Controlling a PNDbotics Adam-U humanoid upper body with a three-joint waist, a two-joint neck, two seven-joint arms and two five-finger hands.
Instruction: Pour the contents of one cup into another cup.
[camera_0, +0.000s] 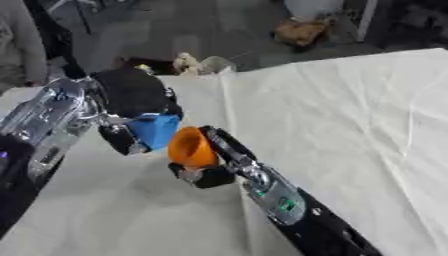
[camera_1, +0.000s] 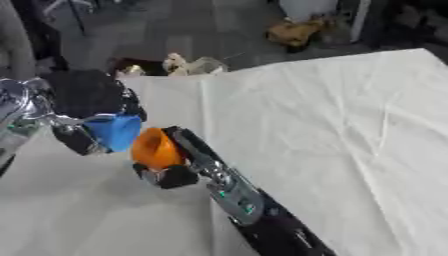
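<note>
Left hand (camera_0: 131, 100) curled round blue cup (camera_0: 157, 131), held above white-covered tabletop (camera_0: 350, 125). Right hand (camera_0: 210, 170) wrapped round orange cup (camera_0: 190, 147), tipped sideways, rim just beside blue cup, both near tabletop's left part.

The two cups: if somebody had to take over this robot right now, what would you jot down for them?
Left hand: curled round the blue cup, held up above the white cloth.
Right hand: curled round the orange cup, tipped on its side, right beside the blue cup.
Done: both cups picked up and brought together.
Cannot tell: which cup held the contents, or whether anything has poured; the pictures do not show inside the blue cup.
Left: finish the pour, then set both cups down.
</note>
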